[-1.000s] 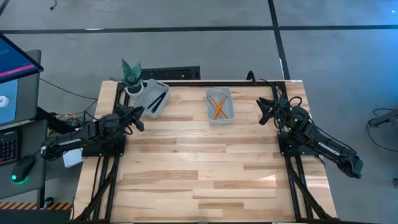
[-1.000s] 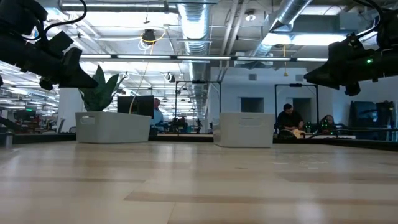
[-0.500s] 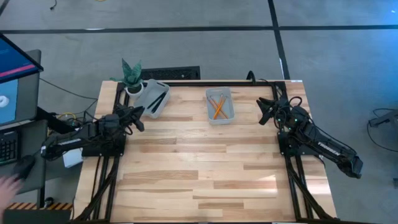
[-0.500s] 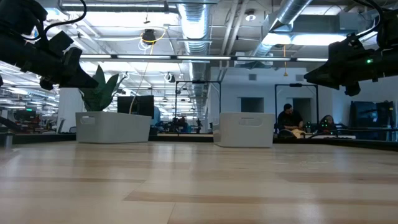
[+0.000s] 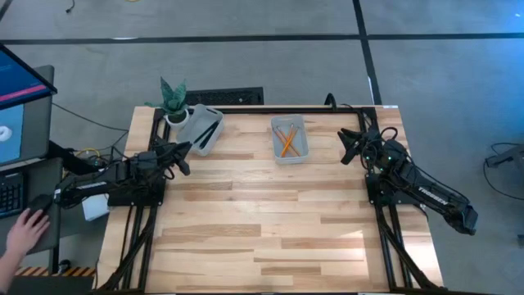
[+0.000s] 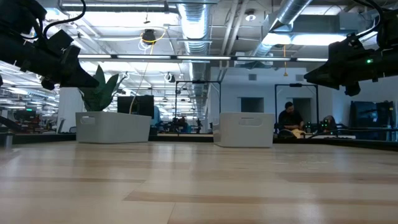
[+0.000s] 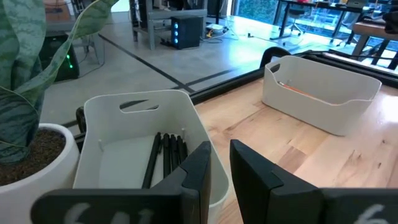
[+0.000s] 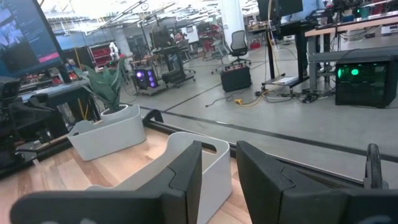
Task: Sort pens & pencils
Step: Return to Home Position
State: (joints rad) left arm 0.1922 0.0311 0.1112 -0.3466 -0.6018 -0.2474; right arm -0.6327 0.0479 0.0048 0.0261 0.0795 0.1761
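Several black pens (image 7: 166,154) lie in the white bin (image 5: 193,123) at the table's far left. Orange pencils (image 5: 286,144) lie in the second white bin (image 5: 276,141) at the far middle. My left gripper (image 5: 184,156) hovers just in front of the pen bin. It is open by a narrow gap (image 7: 219,152) and holds nothing. My right gripper (image 5: 345,147) hangs near the far right, pointing at the pencil bin. It is also open (image 8: 219,152) with nothing between its fingers.
A potted plant (image 5: 172,98) stands beside the pen bin at the far left corner. The wooden table (image 5: 262,213) stretches bare toward the near edge. A person's hand (image 5: 24,231) rests on the side desk left of the table.
Both arms have kept still. A person's hand has come into view on the desk left of the table.
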